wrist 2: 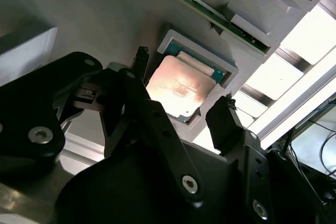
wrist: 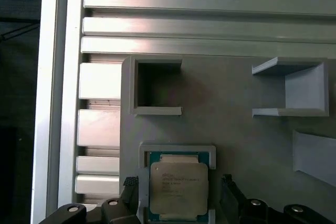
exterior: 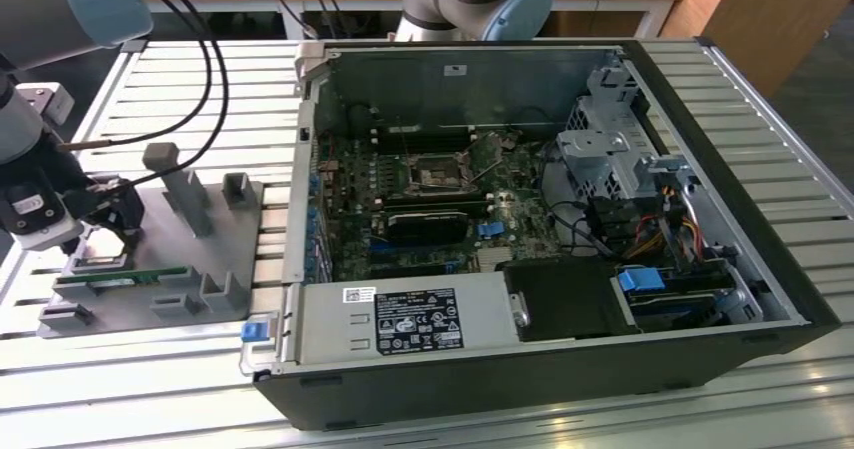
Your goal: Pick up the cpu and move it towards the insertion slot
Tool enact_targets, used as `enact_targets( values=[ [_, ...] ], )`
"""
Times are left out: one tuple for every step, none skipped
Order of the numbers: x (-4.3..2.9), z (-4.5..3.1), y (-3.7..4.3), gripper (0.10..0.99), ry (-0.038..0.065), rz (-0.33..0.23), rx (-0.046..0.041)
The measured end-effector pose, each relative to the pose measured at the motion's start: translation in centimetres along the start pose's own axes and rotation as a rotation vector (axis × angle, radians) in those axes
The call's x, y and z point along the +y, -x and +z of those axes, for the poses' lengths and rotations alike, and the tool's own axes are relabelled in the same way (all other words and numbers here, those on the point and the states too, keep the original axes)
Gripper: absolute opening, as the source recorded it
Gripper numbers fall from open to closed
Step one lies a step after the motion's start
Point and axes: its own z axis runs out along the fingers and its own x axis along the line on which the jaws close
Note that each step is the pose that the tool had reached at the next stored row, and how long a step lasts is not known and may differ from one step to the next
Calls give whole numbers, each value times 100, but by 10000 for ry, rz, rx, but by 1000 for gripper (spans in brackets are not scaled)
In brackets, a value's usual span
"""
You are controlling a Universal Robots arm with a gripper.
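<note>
Insertion slot [exterior: 438, 172] sits in the exterior view; in both wrist views, jaws apart flank the silvery-beige, green-rimmed cpu [wrist: 178, 187].

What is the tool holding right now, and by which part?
Nothing is held. The tool is open, with one finger on each side of the cpu, which lies in the pocket of the grey holder.

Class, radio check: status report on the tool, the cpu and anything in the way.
Arm's tool open, straddling cpu. It sits in grey holder, not lifted. Far-off insertion slot inside case. Nothing blocking grasp.
</note>
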Motion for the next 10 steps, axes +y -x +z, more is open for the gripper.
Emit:
enact_targets(
  values=[
    [0,7,0,722,0,0,0],
    [0,13,0,722,0,1,1],
    [0,18,0,706,0,1,0],
    [0,21,-1,706,0,1,1],
    [0,24,-1,639,-1,1,1],
    [0,28,-1,639,0,1,0],
    [0,30,-1,639,0,1,0],
    [0,33,-2,639,1,1,0],
    [0,34,-2,639,4,1,0],
    [0,34,-2,639,6,1,1]
  ],
)
